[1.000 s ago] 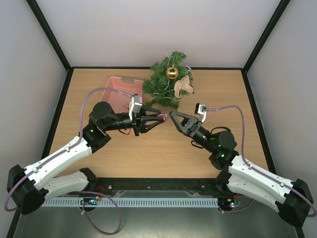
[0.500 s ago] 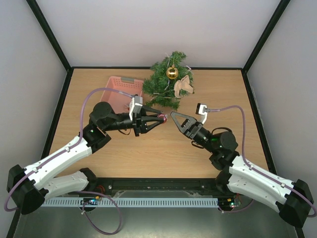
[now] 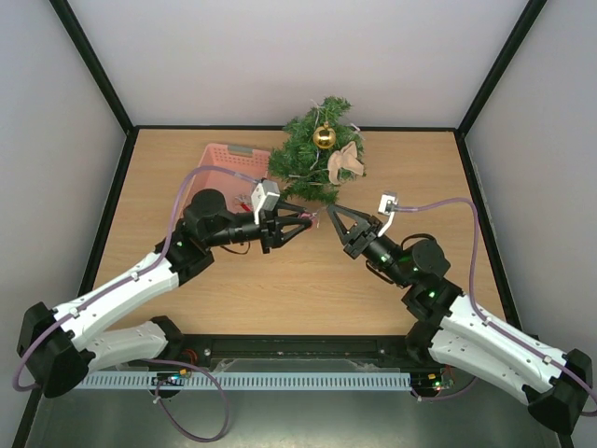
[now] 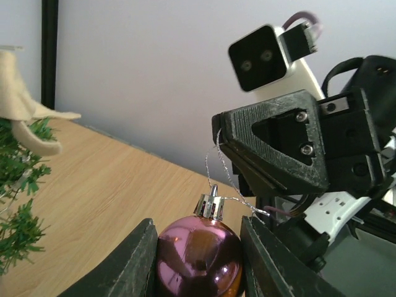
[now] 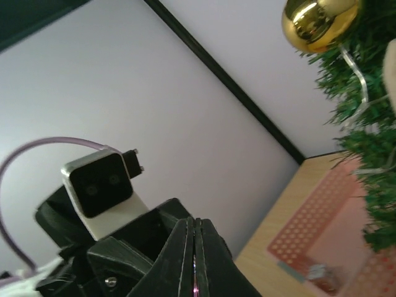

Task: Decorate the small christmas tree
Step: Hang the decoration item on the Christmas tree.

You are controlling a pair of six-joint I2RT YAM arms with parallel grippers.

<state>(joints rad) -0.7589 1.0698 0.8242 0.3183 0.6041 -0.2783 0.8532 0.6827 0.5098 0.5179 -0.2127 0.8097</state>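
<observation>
Left tool [image 3: 307, 222], just short of the small christmas tree [image 3: 312, 163], pinched a purple bauble [image 4: 198, 257]; right tool [image 3: 328, 212] was pressed together on its silver loop [image 4: 213, 166]. Tree stood upright beyond on the bench [image 3: 420, 173], likely light, branches springy; low on its trunk looked the surest hold.

From high above and behind the arm bases, facing down and forward, far enough to take in the whole table [image 3: 420, 168], pink basket [image 3: 224, 166] and small christmas tree [image 3: 303, 159]. From the left wrist, low and very close, looking past a purple bauble [image 4: 198, 257] toward the right gripper [image 4: 218, 135]. From the right wrist, close and tilted upward, facing back at the left wrist camera [image 5: 99, 182]. Shared by all three: tree branches. Shared by overhead and right wrist: basket and gold bauble [image 5: 318, 21].
</observation>
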